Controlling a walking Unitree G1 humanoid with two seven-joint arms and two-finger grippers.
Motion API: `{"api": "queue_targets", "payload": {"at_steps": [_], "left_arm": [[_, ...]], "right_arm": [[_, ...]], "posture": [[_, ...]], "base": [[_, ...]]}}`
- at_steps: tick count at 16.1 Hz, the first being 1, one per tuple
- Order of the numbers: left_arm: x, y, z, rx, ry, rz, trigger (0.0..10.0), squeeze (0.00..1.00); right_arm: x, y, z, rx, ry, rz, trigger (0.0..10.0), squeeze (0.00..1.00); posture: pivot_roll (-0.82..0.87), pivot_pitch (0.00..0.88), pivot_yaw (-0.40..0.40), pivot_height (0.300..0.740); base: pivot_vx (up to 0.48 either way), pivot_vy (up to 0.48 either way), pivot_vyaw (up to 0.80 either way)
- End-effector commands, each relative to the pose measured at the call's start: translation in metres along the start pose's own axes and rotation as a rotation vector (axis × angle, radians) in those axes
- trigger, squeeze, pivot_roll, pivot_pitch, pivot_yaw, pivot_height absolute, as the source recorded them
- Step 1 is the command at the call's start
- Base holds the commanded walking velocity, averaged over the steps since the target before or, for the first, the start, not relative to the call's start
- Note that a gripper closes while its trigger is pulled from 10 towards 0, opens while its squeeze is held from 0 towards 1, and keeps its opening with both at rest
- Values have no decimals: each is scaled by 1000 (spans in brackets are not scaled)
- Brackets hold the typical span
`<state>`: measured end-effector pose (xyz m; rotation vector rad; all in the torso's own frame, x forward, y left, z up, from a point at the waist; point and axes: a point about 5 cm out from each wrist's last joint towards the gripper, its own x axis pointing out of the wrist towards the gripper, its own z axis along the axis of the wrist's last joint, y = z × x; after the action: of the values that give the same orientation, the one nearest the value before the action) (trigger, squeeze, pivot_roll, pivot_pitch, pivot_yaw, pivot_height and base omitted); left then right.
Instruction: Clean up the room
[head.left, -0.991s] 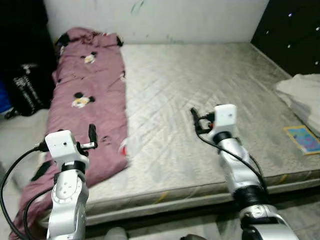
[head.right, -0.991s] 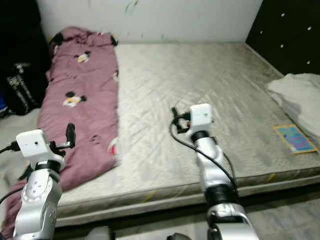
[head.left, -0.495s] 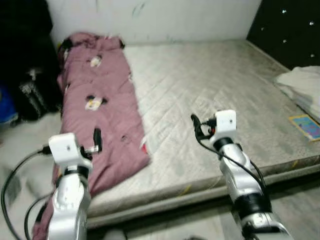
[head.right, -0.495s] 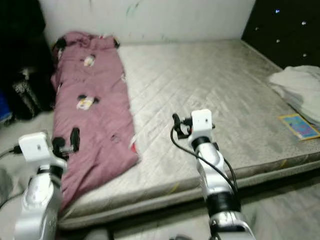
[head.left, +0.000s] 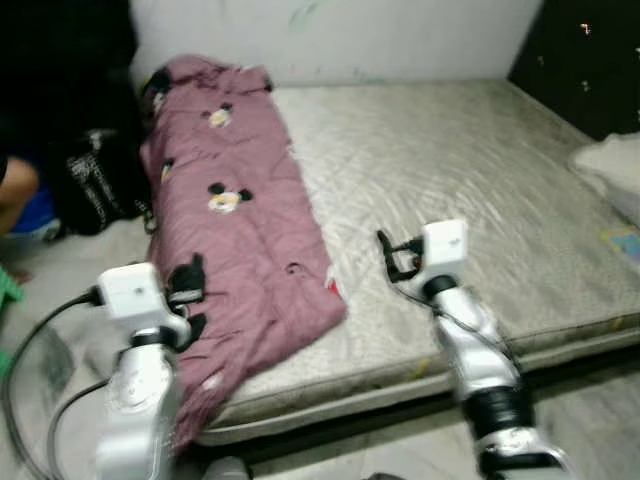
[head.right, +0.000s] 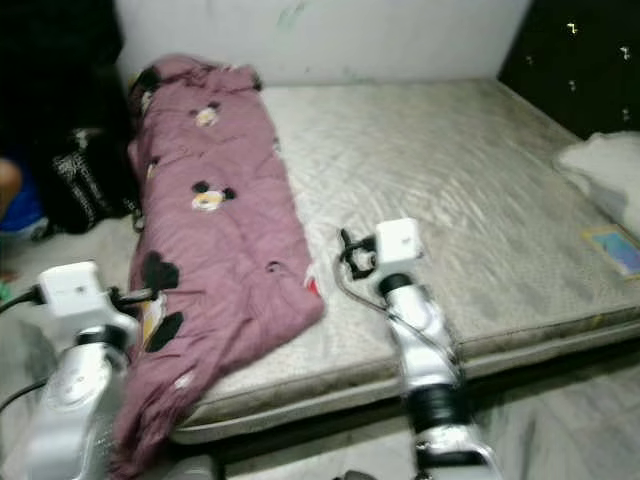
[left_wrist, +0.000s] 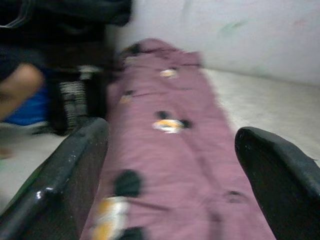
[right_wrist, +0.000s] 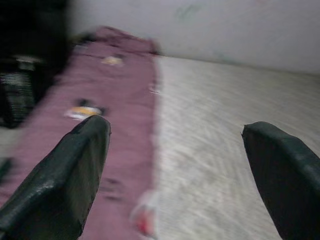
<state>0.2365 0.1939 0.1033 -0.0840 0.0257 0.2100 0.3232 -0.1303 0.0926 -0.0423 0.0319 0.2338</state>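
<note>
A mauve blanket (head.left: 245, 225) with cartoon-mouse prints lies along the left side of a bare grey mattress (head.left: 470, 170), and its near end hangs over the front left corner. My left gripper (head.left: 188, 278) is raised in front of that hanging end. In the left wrist view its fingers (left_wrist: 60, 185) stand wide open with the blanket (left_wrist: 170, 125) beyond them. My right gripper (head.left: 392, 258) hovers over the mattress just right of the blanket's edge. It is open too, fingers (right_wrist: 65, 175) far apart and holding nothing. The picture is blurred.
A black bag (head.left: 95, 185) stands on the floor left of the bed, with part of a person (head.left: 15, 185) beside it. White folded cloth (head.left: 612, 165) and a colourful book (head.left: 625, 243) lie at the mattress's right edge. A dark padded panel (head.left: 590, 50) rises behind them.
The camera has swung left, so the blanket and bed sit further right in the picture. Part of a person has come into view at the left edge. Both arms keep their raised pose.
</note>
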Motion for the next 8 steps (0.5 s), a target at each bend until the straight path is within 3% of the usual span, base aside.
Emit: {"api": "queue_targets", "payload": {"at_steps": [1, 8], "left_arm": [[2, -4, 6, 0, -23, -6, 10000, 0], [4, -3, 8, -10, -26, 5, 10000, 0]], "right_arm": [[1, -5, 6, -18, -14, 1, 10000, 0], [1, -1, 8, -27, -20, 28, 10000, 0]], "posture": [[53, 0, -57, 740], [51, 2, -56, 740]], "base": [[0, 0, 0], [0, 0, 0]]}}
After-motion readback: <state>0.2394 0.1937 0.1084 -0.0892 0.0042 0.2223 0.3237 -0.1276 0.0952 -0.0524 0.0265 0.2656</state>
